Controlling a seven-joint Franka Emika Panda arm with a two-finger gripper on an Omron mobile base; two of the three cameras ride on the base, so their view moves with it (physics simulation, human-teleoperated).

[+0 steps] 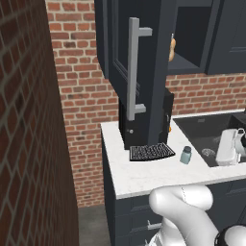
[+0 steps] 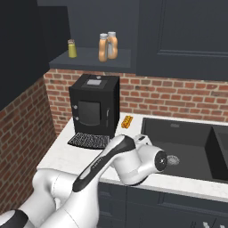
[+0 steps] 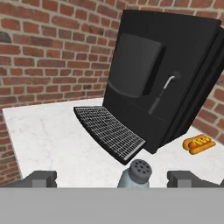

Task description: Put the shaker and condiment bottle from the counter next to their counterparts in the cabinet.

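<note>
On the white counter, just in front of the coffee machine's grille tray, the shaker stands upright (grey perforated cap up), ahead of the spread fingertips of the gripper, which do not touch it. Up in the open cabinet stand two orange bottles and a small yellowish jar, though which is which I can't quite tell. A hot dog lies beside the machine.
</note>
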